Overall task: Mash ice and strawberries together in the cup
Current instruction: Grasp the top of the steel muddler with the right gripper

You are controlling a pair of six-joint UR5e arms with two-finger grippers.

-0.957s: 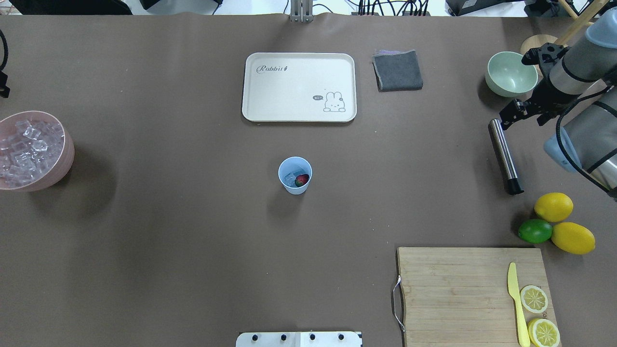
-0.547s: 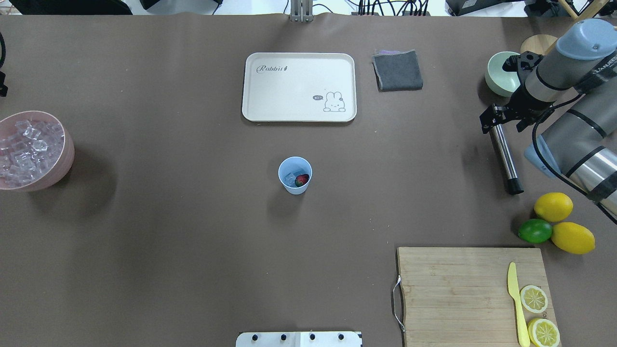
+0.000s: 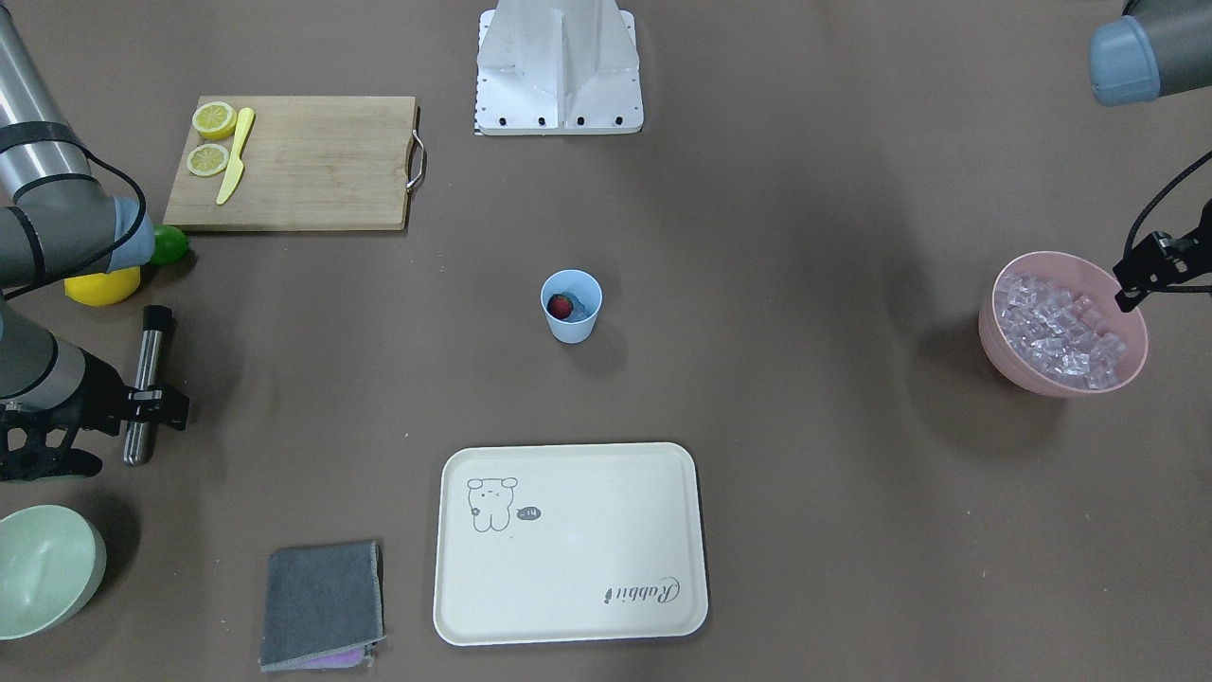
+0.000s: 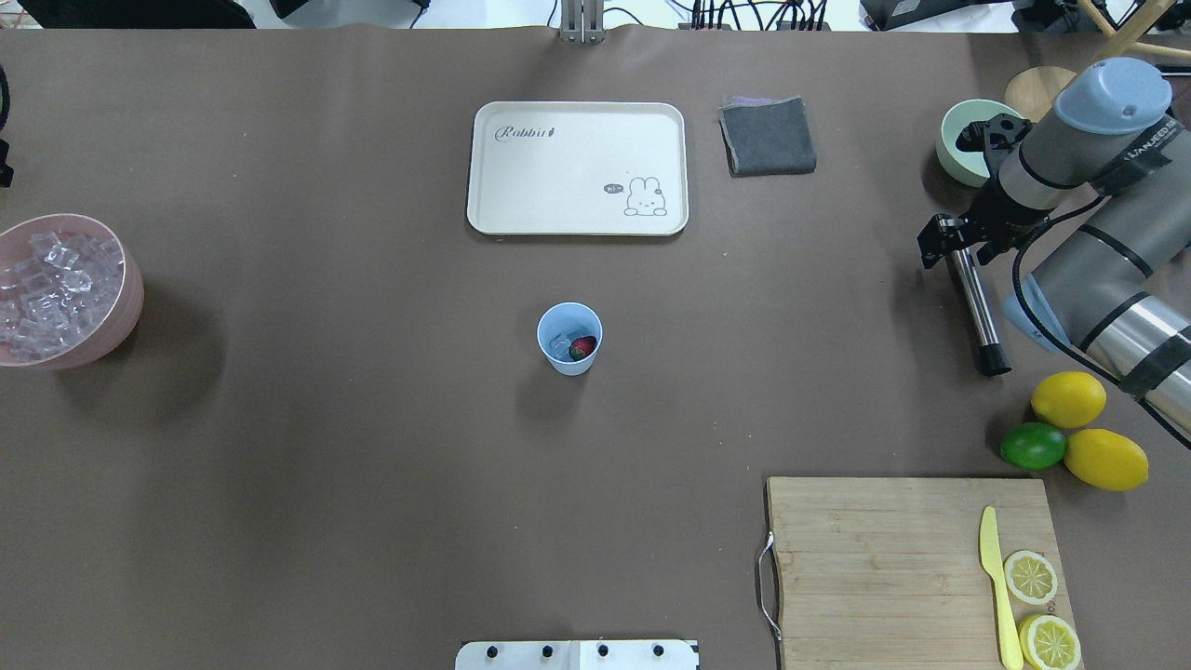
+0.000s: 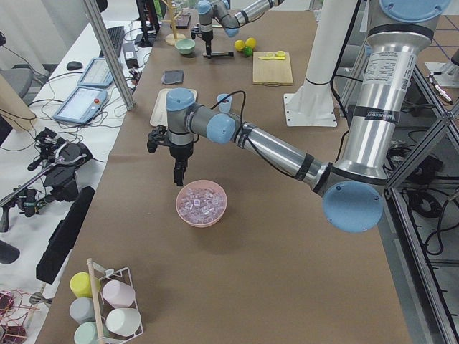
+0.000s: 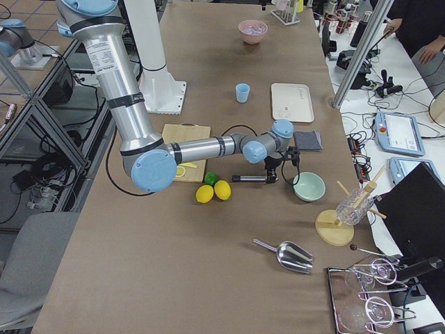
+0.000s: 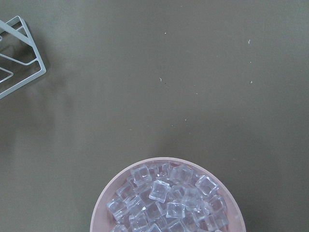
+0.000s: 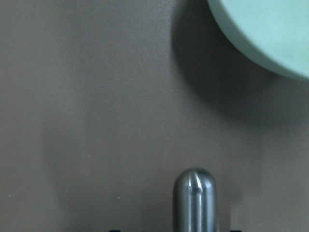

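At the table's right side, the right gripper [image 4: 949, 247] straddles a steel muddler [image 4: 975, 307], its fingers spread.
Mid-table, the cup [image 4: 569, 361] holds a strawberry [image 4: 582, 348] and ice [image 4: 558, 344]; the left gripper [image 5: 179, 174] hangs near a pink bowl [image 3: 1032, 374], grip unclear.

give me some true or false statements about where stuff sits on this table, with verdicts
1. The small light blue plastic cup holds a red strawberry and clear ice. True.
2. The yellow plastic knife lies on the wooden cutting board, beside two lemon halves. True.
3. The long steel cylinder lies on that board too. False: it lies on the brown table, with the right pincer straddling its rounded end.
4. The round pink bowl is filled with lemons. False: it holds ice cubes.
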